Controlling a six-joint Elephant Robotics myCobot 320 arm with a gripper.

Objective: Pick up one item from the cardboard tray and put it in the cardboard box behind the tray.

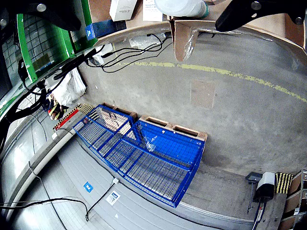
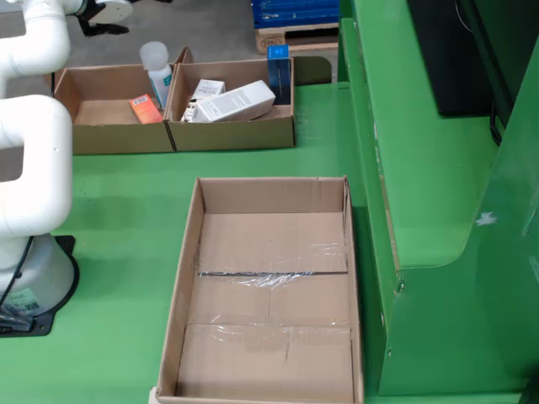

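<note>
Arm reaching toward far shallow brown cardboard tray; tool fingers spreading open, empty. You: be centring over white rectangular carton, then descending straight.

From my fixed view the light is even and bright, seemingly from overhead, with soft shadows gathered inside the large open brown cardboard box and a pale sheen on the clear tape across its floor; the flat green table top shows no hard glare, and focus is fair throughout, only slightly soft at the far edge. My gripper-borne view is strongly fisheyed; the grey concrete floor and its yellow painted line curve, the corners darken, and the near black fingers at top are blurred.
</note>
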